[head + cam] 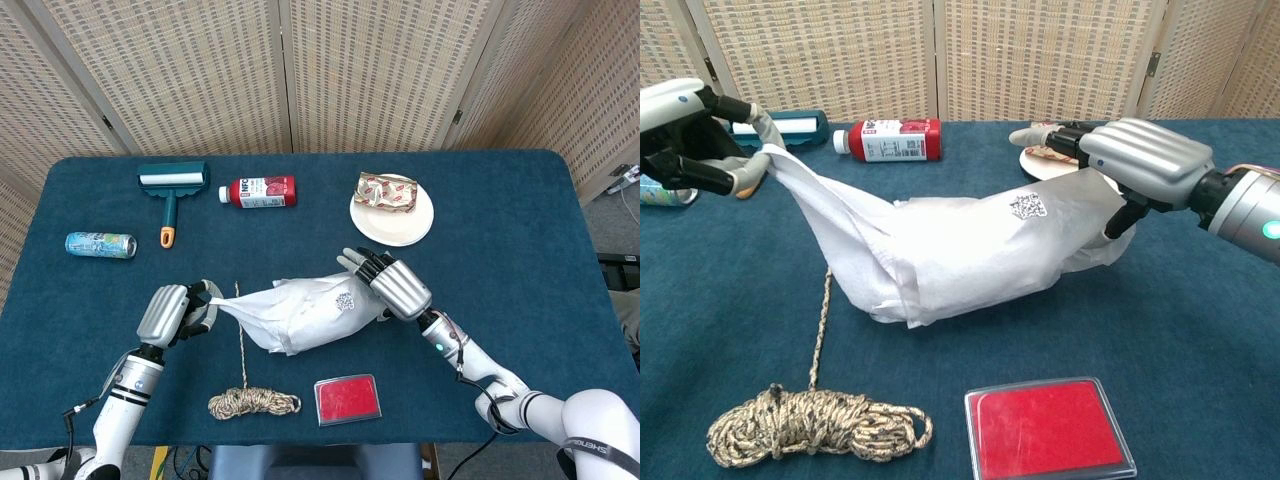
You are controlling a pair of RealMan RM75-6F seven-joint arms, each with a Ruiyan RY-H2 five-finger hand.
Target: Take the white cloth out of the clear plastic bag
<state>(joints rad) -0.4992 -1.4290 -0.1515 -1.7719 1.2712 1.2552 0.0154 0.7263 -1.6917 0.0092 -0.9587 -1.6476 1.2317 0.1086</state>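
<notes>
White cloth point(262, 310) sags onto the blue tabletop point(520, 240), pinched by left hand point(168, 312) at nine o'clock; right hand point(398, 286) loosely holds the clear plastic bag point(345, 305), which could slip off.

Our left hand point(168, 312) and right hand point(1145, 163) are silver-shelled with black fingers, on white arms ringed black, a green light glowing at the right wrist.
</notes>
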